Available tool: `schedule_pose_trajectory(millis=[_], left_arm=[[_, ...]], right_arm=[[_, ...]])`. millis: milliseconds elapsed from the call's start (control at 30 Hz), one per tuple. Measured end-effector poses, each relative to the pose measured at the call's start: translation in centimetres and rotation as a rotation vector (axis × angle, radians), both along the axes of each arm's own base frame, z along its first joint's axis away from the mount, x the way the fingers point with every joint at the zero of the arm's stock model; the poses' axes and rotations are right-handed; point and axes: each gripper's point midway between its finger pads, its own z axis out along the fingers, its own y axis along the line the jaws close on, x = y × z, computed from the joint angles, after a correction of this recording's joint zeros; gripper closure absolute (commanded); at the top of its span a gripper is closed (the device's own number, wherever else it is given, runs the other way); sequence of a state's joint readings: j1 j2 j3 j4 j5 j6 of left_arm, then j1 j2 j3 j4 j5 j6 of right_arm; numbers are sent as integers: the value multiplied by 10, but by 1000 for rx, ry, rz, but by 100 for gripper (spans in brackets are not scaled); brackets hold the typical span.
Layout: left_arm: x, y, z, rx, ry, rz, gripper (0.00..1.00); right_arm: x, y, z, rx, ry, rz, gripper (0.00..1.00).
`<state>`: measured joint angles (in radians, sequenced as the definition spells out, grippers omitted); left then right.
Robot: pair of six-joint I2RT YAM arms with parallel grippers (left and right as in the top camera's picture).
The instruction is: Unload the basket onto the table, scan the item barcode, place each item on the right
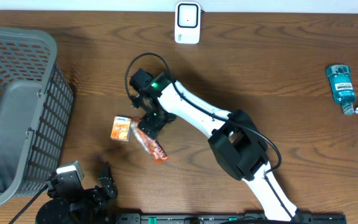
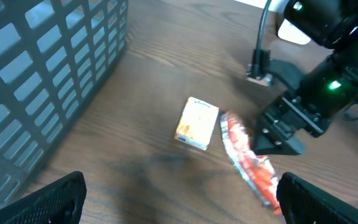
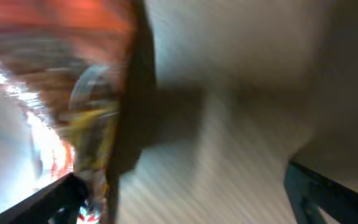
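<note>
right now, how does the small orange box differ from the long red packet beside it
The small orange and white cardboard box is short and boxy; the long red shiny packet is slim and crinkled. The box lies in the open; the packet's end lies beneath the right arm's fingers. Both lie flat on the wooden table.

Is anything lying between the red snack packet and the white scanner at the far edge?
Nothing on the table does. Only the right gripper hangs over the packet; the way up to the scanner is bare.
</note>
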<state>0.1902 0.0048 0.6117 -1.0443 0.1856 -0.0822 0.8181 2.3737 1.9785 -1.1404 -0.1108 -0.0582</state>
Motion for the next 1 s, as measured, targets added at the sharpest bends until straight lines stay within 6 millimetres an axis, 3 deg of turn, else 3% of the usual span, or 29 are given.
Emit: schedule_pose_trajectory(millis=[67,200,367,500,700,800,967,1000], left_arm=[[0,0,0,0,0,0,2],[0,0,0,0,0,0,2],[0,0,0,0,0,0,2],[0,0,0,0,0,0,2],[0,0,0,0,0,0,2],[0,0,0,0,0,0,2],[0,0,0,0,0,0,2],[0,0,0,0,0,0,2]], right_arm=[[6,-7,8,-37,-26,-6,1],[15,1,21,-35,-90,-28,1],[5,14,21,-37,-106,-48,5],[-7,24,21,-47,-120,-59,1],[-8,39,19,-89,-284,-145,1],[-15,46,7,-97,-347,-179,23],[-27,34,-3,-154,-392,-269,36],[-28,32,-4,-158,-396,-290,43]])
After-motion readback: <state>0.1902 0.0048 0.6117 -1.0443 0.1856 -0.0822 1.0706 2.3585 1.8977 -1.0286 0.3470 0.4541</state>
